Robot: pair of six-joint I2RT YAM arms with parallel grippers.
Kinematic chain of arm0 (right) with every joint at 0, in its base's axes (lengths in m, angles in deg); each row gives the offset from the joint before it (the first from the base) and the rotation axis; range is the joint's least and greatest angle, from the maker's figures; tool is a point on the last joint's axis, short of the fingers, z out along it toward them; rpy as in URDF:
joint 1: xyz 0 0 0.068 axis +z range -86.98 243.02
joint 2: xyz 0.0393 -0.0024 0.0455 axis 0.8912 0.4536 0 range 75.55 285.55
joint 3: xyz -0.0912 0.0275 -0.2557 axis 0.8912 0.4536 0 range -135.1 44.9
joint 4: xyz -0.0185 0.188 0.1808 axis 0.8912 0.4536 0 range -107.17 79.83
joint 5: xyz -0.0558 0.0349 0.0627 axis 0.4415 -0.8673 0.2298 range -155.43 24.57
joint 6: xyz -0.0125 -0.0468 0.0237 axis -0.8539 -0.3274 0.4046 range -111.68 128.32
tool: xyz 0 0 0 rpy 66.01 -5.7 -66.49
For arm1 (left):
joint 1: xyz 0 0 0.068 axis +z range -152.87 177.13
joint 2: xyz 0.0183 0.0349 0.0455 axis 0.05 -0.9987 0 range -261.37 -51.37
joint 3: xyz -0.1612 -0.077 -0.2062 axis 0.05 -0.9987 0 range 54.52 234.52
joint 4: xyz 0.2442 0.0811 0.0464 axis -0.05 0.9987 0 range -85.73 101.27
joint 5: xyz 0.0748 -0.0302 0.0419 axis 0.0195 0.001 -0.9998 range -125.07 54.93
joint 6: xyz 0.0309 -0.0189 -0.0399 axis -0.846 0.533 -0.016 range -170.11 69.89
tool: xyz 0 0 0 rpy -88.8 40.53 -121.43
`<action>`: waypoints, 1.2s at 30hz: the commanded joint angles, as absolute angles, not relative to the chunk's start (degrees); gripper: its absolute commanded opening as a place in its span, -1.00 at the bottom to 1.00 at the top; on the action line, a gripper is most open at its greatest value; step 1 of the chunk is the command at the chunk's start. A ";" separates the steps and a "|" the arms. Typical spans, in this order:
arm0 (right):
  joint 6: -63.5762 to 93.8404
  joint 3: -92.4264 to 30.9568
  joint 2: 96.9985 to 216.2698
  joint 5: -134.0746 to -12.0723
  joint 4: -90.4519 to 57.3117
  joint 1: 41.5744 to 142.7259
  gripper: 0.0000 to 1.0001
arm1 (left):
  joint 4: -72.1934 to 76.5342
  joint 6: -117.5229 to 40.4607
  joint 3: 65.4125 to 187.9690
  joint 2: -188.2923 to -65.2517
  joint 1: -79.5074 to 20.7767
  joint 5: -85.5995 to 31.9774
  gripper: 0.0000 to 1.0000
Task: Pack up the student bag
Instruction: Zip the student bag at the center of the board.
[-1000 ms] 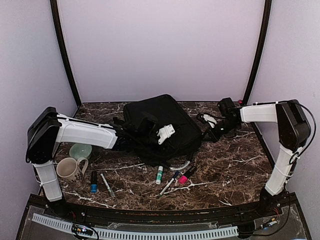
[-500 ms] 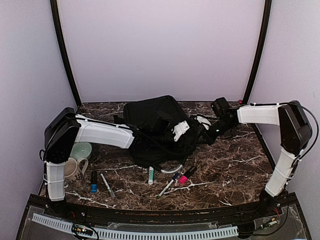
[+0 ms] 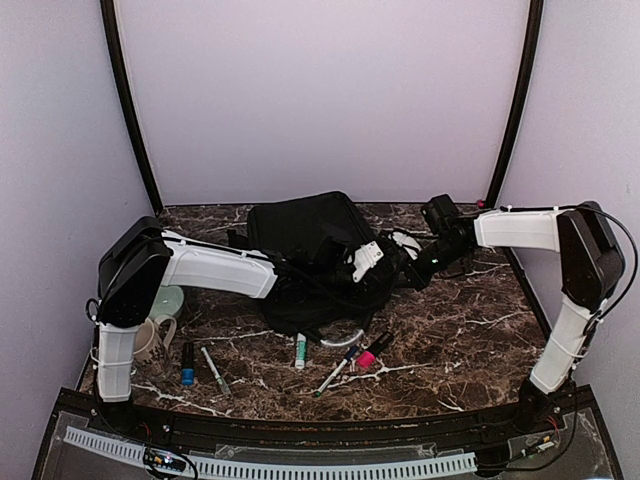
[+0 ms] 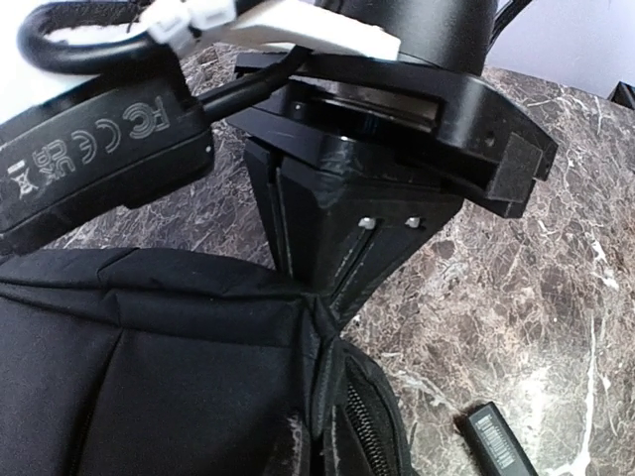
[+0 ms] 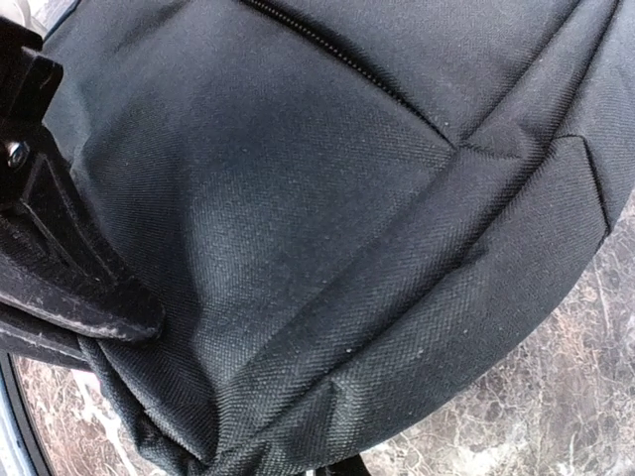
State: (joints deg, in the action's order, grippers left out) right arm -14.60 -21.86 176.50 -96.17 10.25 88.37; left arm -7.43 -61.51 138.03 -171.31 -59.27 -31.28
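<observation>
Fabric of the student bag [image 3: 305, 240] is nipped between the left jaws, whose fingers [image 4: 327, 233] come together to a point on a seam beside a zipper [image 4: 362, 424]. The black bag lies slumped on the marble counter [image 3: 470, 340], spreading back and to the left of those jaws. The right jaws press against the bag's right side, close to the left ones. One finger [image 5: 69, 288] lies on the cloth, and the jaws are shut. Loose pens [image 3: 301, 350] lie on the counter, nearer than both jaws.
</observation>
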 commanded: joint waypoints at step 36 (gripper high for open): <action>-7.28 -48.69 199.67 -90.92 13.47 83.85 -0.72 | -6.49 -64.73 130.56 -163.16 -59.38 -28.56 -0.81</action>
